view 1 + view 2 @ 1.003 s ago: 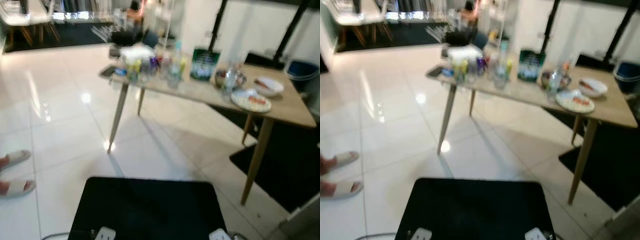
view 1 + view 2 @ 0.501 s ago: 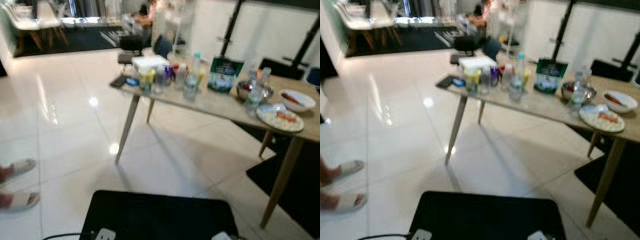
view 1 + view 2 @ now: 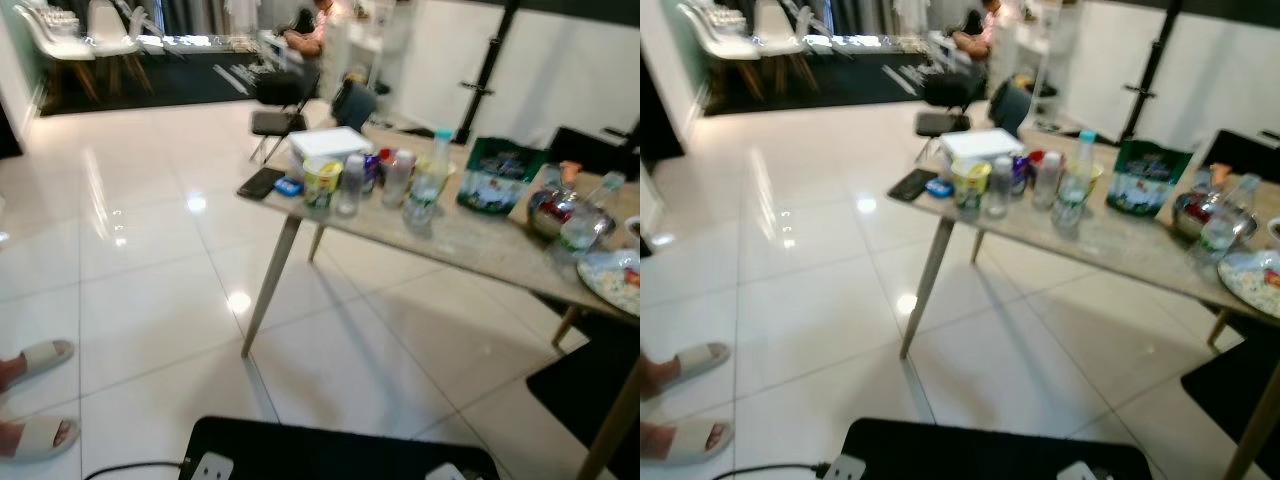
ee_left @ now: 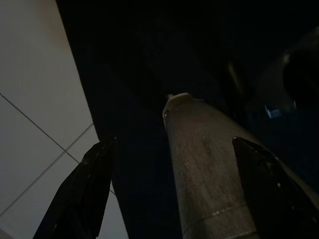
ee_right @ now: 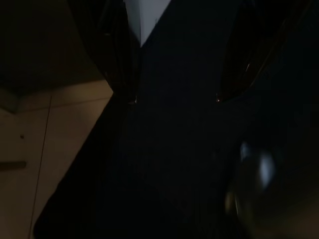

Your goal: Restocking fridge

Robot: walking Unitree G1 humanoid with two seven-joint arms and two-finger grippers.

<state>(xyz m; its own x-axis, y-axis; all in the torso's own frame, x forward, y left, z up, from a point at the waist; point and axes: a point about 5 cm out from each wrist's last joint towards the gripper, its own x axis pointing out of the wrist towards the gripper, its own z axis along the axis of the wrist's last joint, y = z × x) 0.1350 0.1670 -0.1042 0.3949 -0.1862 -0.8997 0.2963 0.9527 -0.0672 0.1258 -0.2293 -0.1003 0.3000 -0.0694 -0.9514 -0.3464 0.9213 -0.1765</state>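
Head views, table: wooden table on slanted legs stands ahead, to the right.
Head views, stock: yellow tub, clear bottle, green bag, white box, metal bowl, plate sit on it.
Head views, floor: two sandalled feet at far left on glossy tile.
Left wrist view: left gripper hangs beside a silver limb, fingers spread wide, nothing between them.
Right wrist view: right gripper in deep shade, fingers apart, grasping nothing.
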